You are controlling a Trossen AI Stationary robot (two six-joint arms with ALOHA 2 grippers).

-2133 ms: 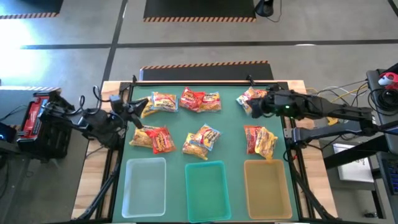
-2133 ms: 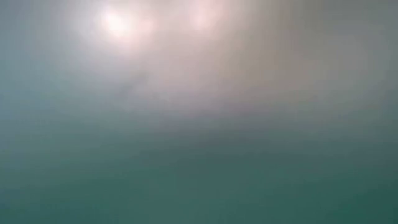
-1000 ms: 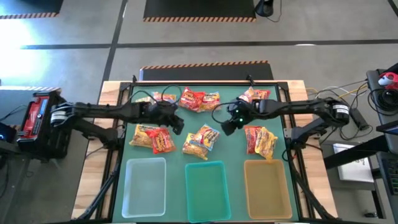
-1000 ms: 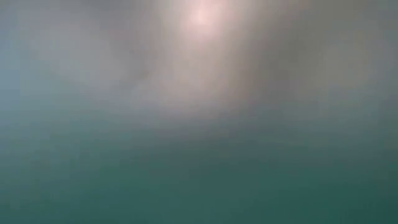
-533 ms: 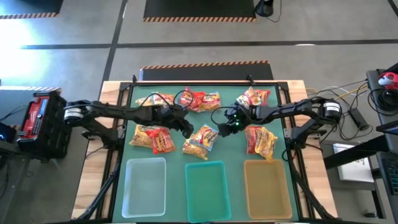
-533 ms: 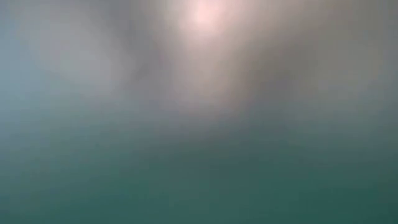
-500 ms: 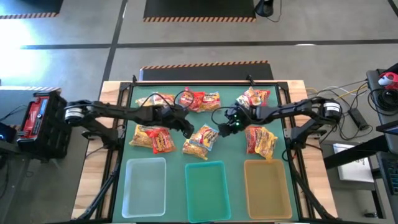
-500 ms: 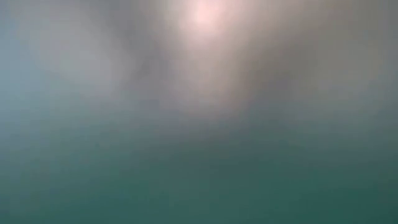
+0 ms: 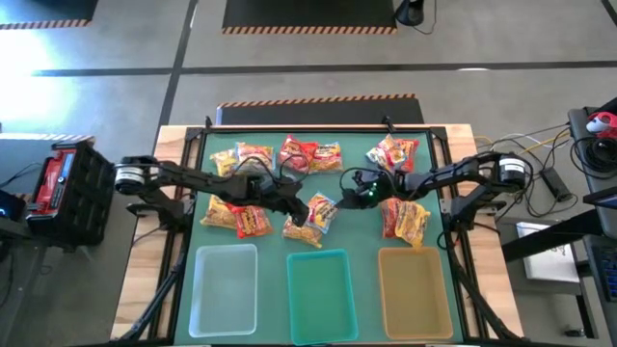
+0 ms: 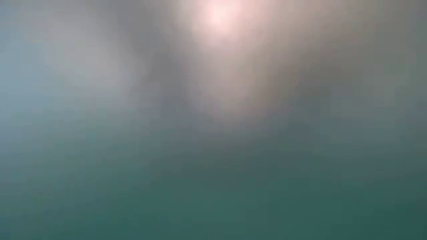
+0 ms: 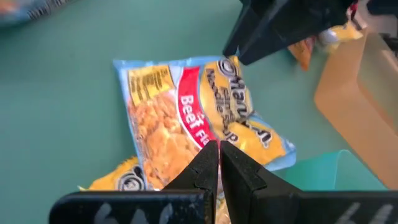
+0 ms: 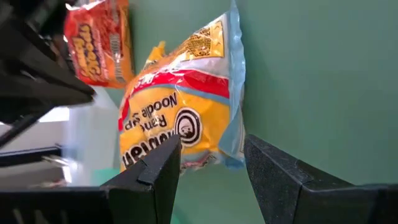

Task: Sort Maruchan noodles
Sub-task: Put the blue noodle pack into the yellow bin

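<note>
Three trays along the bottom edge of the high view: clear tray (image 9: 225, 289) at lower left, teal tray (image 9: 322, 292) at centre, amber tray (image 9: 415, 289) at lower right, all on the green counter (image 9: 357, 226). Just above the teal tray, a yellow Maruchan packet (image 9: 313, 218) with a red band and blue edges, lying over a second yellow one. Left end effector (image 9: 298, 213) at this packet's left edge, fingers pressed together (image 11: 213, 167), nothing visibly between them. Right end effector (image 9: 353, 195) just beyond its upper right corner, fingers partly open (image 12: 206, 163), holding nothing. A red and a yellow packet at mid left, red-and-yellow ones (image 9: 405, 216) at mid right. Farther up, more packets in a row: (image 9: 246, 156), (image 9: 310, 154), (image 9: 393, 152). Low view fully blurred.
</note>
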